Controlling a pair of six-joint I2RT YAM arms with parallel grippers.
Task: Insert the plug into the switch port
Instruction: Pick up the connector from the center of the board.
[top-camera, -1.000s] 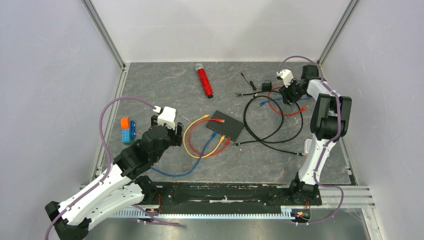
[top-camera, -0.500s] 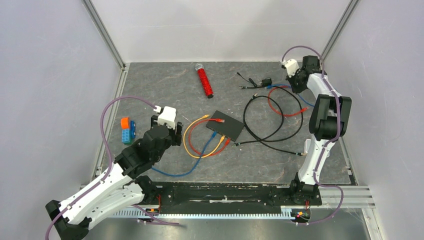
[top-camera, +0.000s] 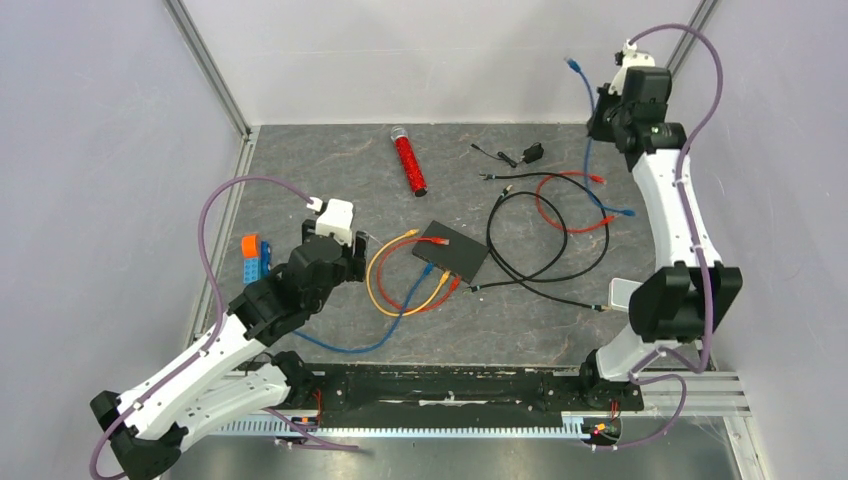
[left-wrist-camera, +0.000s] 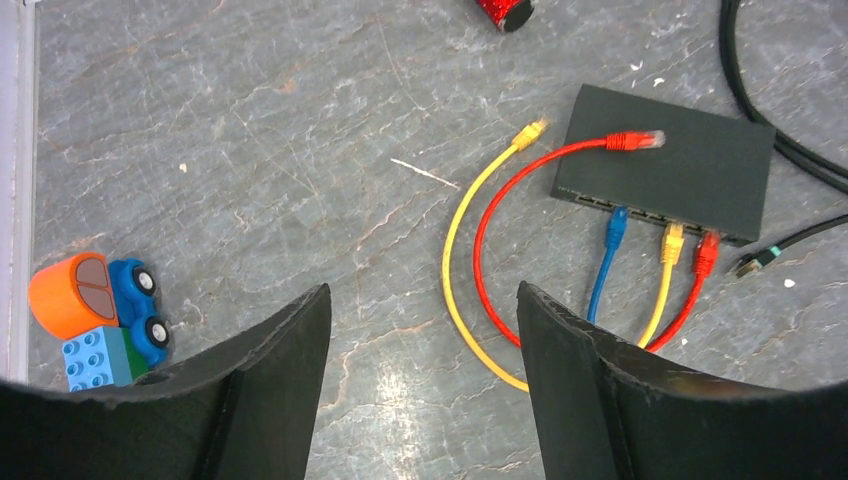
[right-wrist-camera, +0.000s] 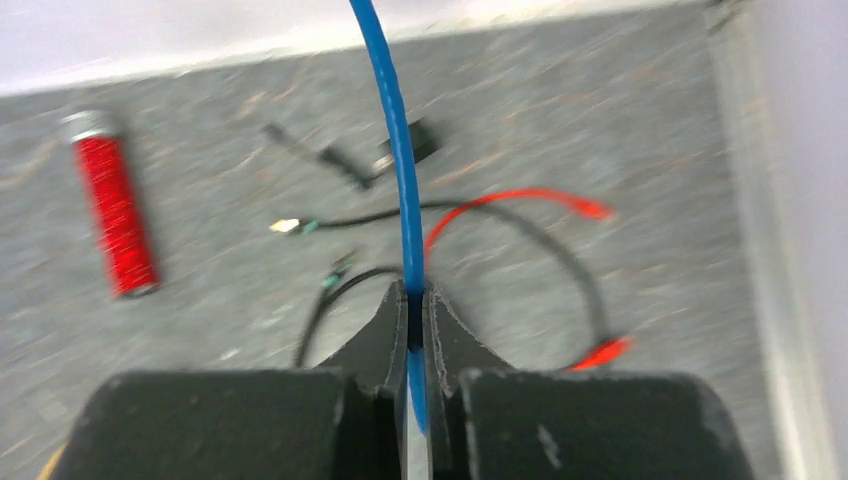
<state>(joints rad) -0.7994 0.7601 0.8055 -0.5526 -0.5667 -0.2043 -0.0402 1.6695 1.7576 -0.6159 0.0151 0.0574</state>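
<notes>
Top external: the right gripper (top-camera: 601, 110), down among the loose cables (top-camera: 490, 232) a second ago, has risen to the upper right, lifting the blue cable (top-camera: 588, 150). Its plug (top-camera: 572, 63) sticks up, well apart from the switch (top-camera: 452, 250) at centre. Left wrist: the left gripper (left-wrist-camera: 420, 300) gapes empty, and a free switch port (left-wrist-camera: 585, 198) sits upper right. Right wrist: the jaws are clamped on the cord, so carrying it over likely comes next.

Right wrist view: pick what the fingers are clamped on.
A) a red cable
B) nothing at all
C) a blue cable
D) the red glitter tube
C: the fingers are shut on the blue cable, which rises straight up from between them, while the red cable lies loose farther off.
</notes>
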